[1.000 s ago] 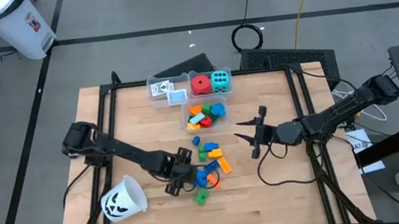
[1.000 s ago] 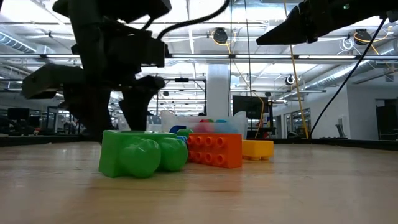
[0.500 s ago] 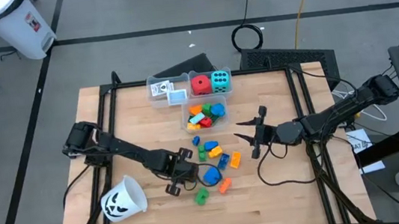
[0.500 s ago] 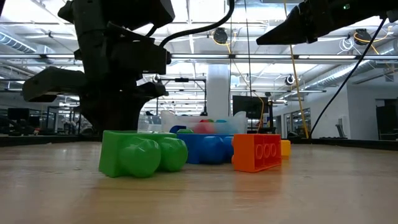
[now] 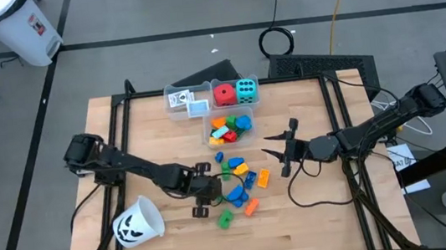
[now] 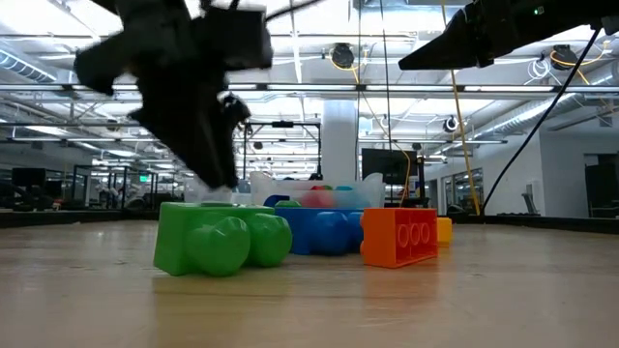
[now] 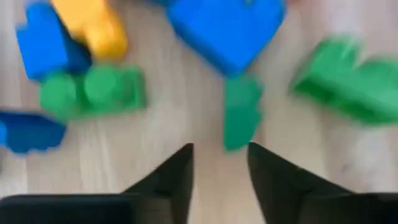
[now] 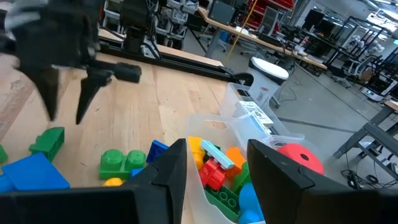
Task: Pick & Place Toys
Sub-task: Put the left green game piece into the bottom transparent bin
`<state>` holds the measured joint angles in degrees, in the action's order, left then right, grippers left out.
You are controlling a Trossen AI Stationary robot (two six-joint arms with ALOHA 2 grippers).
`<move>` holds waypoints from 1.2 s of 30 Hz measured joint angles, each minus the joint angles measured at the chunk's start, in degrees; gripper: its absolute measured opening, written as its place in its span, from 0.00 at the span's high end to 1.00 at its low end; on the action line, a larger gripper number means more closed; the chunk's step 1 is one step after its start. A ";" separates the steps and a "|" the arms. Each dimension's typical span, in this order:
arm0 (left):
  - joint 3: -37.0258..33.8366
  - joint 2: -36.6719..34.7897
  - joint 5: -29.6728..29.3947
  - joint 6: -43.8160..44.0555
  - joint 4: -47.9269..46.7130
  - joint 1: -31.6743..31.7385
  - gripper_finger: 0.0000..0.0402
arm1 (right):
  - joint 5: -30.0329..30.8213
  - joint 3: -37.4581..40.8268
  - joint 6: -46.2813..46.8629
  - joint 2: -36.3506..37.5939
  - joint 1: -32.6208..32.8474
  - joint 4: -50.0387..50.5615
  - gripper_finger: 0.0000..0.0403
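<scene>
The scattered plastic blocks [image 5: 238,182] crowd the middle of the wooden tabletop [image 5: 317,215], packed too close for an easy pass between them. The left gripper [image 5: 207,196] hangs just beside their near-left edge. Three clear plastic bins [image 5: 211,97] wall off the far side. A white cup with a black pumpkin face [image 5: 137,221] blocks the near-left corner. The near-right boards lie bare.

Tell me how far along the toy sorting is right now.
Partly done. The bins already hold blocks, a red die, a cyan die and cards. Nothing is in hand: the left gripper is open and empty beside the loose blocks, and the right gripper waits open above the table. That loose pile is left.
</scene>
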<state>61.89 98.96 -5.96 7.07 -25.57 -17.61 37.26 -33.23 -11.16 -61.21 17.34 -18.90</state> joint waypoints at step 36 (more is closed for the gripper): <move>0.04 -1.41 5.77 -7.15 5.45 4.16 0.76 | -0.07 0.02 0.02 0.00 -0.02 0.00 0.65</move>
<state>61.93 97.55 -0.19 -0.08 -20.12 -13.45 37.19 -33.21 -11.14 -61.21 17.33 -18.89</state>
